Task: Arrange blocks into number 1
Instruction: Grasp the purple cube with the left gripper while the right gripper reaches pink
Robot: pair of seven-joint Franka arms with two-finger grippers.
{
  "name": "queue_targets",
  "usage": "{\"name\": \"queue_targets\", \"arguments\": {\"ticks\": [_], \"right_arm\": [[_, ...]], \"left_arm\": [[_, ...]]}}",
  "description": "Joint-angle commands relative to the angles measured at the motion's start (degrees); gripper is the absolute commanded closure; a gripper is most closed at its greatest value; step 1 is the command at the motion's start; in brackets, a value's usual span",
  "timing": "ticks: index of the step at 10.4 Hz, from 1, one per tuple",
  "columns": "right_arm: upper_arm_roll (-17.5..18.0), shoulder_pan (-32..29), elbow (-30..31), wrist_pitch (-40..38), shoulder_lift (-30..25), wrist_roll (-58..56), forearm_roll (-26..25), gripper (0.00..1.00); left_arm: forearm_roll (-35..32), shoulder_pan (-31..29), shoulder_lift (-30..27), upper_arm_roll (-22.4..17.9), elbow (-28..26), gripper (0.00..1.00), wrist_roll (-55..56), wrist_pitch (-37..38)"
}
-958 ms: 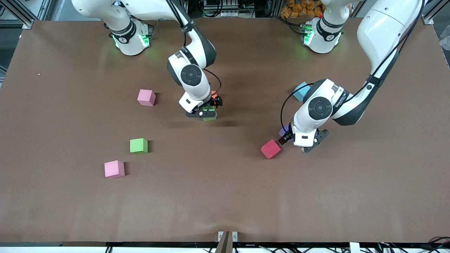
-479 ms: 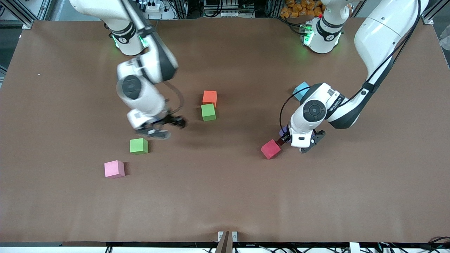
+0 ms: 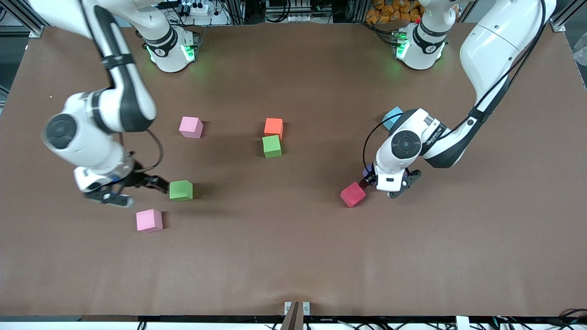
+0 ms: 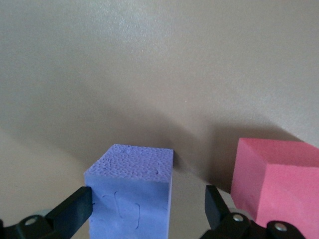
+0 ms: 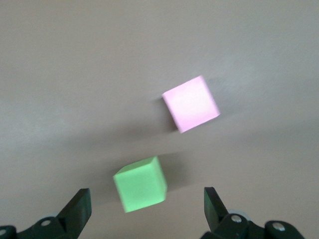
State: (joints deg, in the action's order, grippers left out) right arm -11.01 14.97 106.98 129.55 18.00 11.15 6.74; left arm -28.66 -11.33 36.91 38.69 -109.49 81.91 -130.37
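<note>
Orange block [image 3: 274,127] and green block [image 3: 272,146] are sitting aligned, six blocks remaining scattered; left tool [image 3: 387,187] is straddling purple block [image 4: 130,191] open, right tool [image 3: 127,189] hanging open beside another green block [image 3: 181,190]

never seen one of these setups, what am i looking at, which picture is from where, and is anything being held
Two robot arms work at a brown table. The wide picture looks down from across the table; the other two come from cameras on each arm's wrist. The left gripper is open, low around the purple block without clamping it, beside the red block. The right gripper is open and empty, near a green block and a pink block. Mid-table, an orange block touches another green block. A second pink block and a light blue block lie apart. Nothing is held.
</note>
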Motion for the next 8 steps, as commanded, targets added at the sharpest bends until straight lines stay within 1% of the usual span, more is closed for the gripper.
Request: {"name": "queue_targets", "arguments": {"ticks": [1, 3, 5, 8], "right_arm": [[0.81, -3.62, -8.69, -0.43, 7.64, -8.46, -0.77, 0.00], [0.64, -4.77, -12.75, -0.35, 11.78, -13.33, -0.77, 0.00], [0.64, -5.57, -13.73, 0.62, 15.21, -16.49, -0.51, 0.00], [0.64, -6.01, -14.08, 3.60, 17.85, -17.21, 0.02, 0.00]], "left_arm": [[-1.84, 0.26, 0.44, -0.02, -0.46, 0.00, 2.11, -0.33], [-1.84, 0.17, -0.17, 0.07, -0.29, 0.00, 2.11, 1.07], [-1.84, 0.26, -0.96, 0.24, 0.06, 0.00, 2.11, 2.30], [-1.75, 0.17, -1.75, 0.33, 0.24, 0.00, 2.11, 2.75]]}}
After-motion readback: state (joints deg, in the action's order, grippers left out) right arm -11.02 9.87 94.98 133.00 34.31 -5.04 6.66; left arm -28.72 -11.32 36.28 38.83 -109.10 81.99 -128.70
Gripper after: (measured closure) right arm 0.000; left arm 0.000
